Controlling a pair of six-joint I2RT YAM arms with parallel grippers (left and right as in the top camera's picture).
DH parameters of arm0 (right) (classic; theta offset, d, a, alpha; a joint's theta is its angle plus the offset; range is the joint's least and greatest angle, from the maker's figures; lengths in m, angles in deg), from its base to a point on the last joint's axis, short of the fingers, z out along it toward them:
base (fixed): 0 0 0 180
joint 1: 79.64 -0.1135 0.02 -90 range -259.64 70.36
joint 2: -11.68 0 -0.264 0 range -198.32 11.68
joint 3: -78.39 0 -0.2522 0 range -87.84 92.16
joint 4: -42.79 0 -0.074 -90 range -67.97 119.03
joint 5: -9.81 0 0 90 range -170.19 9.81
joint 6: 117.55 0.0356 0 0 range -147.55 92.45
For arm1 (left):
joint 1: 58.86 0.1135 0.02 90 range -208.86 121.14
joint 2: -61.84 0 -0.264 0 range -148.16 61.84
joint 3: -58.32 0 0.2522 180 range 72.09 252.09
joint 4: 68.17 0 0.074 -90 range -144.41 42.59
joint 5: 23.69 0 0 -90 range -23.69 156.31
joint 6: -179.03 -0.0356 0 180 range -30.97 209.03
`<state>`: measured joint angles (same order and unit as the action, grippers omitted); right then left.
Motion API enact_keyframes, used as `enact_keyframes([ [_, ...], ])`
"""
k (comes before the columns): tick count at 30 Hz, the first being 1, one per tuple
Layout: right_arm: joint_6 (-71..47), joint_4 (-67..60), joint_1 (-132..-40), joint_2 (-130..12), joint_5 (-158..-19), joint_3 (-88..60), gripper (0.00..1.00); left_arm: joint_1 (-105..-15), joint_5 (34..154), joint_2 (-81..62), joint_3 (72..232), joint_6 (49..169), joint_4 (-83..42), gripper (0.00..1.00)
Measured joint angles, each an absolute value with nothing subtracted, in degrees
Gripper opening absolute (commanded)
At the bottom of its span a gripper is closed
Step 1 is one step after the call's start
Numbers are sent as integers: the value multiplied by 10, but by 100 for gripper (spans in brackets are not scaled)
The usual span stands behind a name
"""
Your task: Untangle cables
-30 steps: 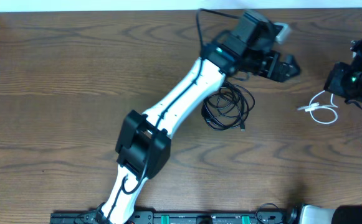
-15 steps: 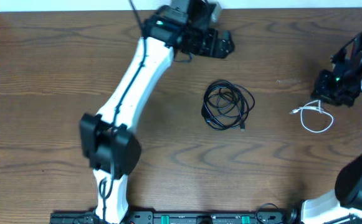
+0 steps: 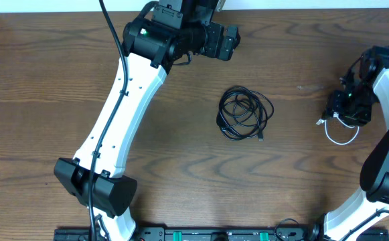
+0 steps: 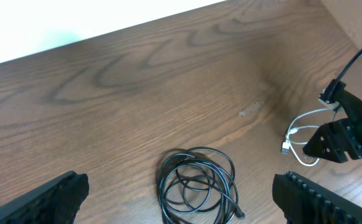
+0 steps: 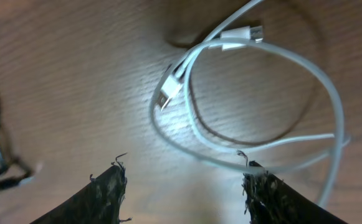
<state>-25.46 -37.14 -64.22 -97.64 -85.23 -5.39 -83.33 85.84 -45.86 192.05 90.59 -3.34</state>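
Note:
A black cable (image 3: 244, 114) lies coiled on the middle of the wooden table (image 3: 47, 100). A short white cable (image 3: 341, 142) lies in a loose loop at the right. My left gripper (image 3: 226, 41) hangs wide open high near the table's far edge. In its wrist view the black cable (image 4: 198, 183) sits far below between its fingers, and the white cable (image 4: 299, 140) is to the right. My right gripper (image 3: 341, 110) stands open just over the white cable (image 5: 255, 68). Nothing is pinched between its fingers, though one strand crosses the right fingertip (image 5: 255, 180).
The white left arm (image 3: 124, 100) stretches from the near-left base diagonally across the table's left half. The right arm (image 3: 388, 154) stands along the right edge. A pale wall borders the table's far edge (image 4: 75, 37).
The left arm has swung left and back, off the black coil toward the far edge. The right gripper has come down and left over the white cable and its jaws have opened.

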Motion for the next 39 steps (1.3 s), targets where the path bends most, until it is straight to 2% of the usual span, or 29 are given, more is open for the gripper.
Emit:
enact_keyframes([
  [6,-259,-315,-642,-977,-840,-80,57,-833,854,-459,1920,905,-33,99],
  [12,-245,-280,-642,-977,-837,-81,49,-833,854,-459,1920,905,-33,99],
  [24,-227,-286,-645,-926,-845,-81,59,-833,854,-459,1920,904,-33,99],
  [26,-245,-288,-645,-895,-845,-81,69,-833,854,-459,1920,904,-33,98],
  [35,-351,-227,-645,-923,-816,-112,70,-833,854,-459,1920,904,-32,99],
  [37,-362,-210,-645,-943,-814,-125,64,-833,854,-459,1920,904,-32,98],
  [38,-367,-197,-645,-955,-813,-133,56,-833,854,-459,1920,904,-32,99],
  [39,-373,-183,-644,-967,-812,-142,41,-833,854,-459,1920,904,-32,98],
])
